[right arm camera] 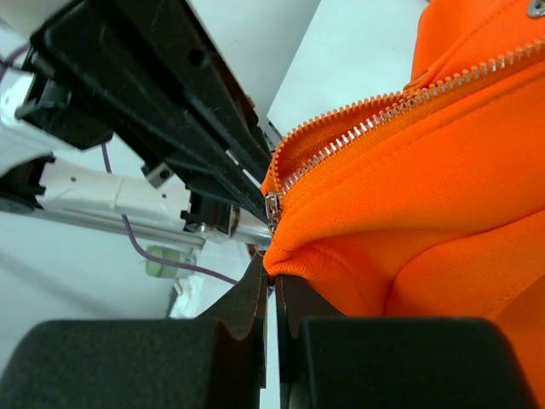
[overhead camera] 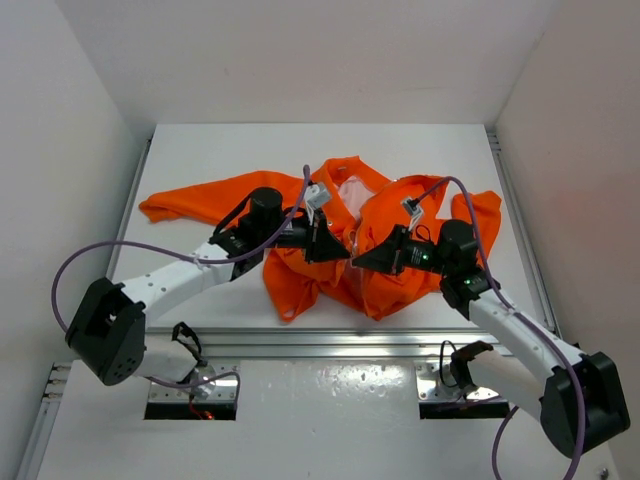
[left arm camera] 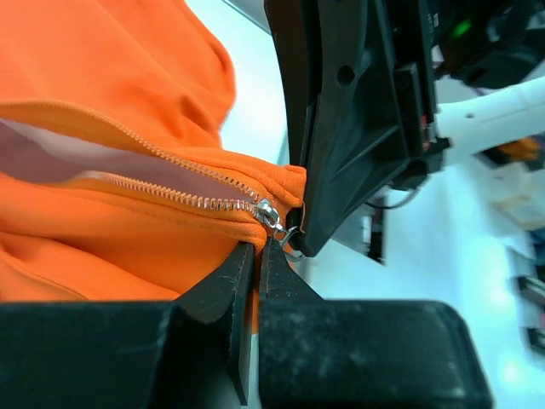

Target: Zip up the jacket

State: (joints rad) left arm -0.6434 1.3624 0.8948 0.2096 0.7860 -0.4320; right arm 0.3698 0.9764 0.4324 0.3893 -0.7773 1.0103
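**Both grippers clamped at the zipper's bottom end**

Jacket [overhead camera: 395, 285] lies rumpled on the white worktop [overhead camera: 250, 150], middle to right side. One sleeve [overhead camera: 190, 203] runs toward the left edge, and the hem is bunched toward the near edge.

Left gripper [left arm camera: 258, 256] has its fingers pressed together, pinching orange hem fabric right under the slider [left arm camera: 268, 213]. Right gripper [right arm camera: 271, 285] is the same from the other side, pinching the slider's pull tab. The two tips nearly touch.

The zipper teeth [left arm camera: 170, 194] split apart above the slider, with pale lining [left arm camera: 102, 162] showing in the gap.

Room: plain white walls [overhead camera: 60, 150] on the left, far and right sides. Metal rails [overhead camera: 515, 220] run along the worktop's side edges and near edge. Glossy white panel [overhead camera: 330, 410] sits in front, with two cutouts near the arm bases.
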